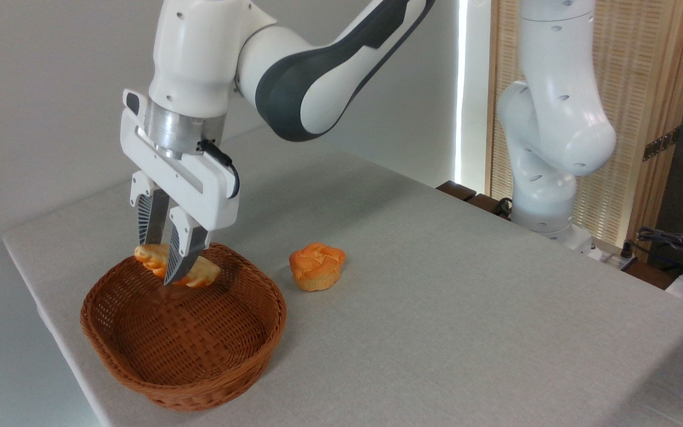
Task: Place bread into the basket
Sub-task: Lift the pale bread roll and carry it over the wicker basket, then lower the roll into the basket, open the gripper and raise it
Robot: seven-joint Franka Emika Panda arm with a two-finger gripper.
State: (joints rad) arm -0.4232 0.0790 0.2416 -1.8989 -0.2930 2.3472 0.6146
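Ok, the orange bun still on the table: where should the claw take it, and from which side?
Judging by its pose, from straight above: the orange bun sits upright on the table, clear of the basket. Close the fingers across its narrower lower sides, beneath the wider lobed top.

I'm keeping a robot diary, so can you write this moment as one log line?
gripper: opening around bread | bread: above basket far rim | bun: on table, right of basket

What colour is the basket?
Brown, woven wicker basket; it shows clearly in the fixed camera view.
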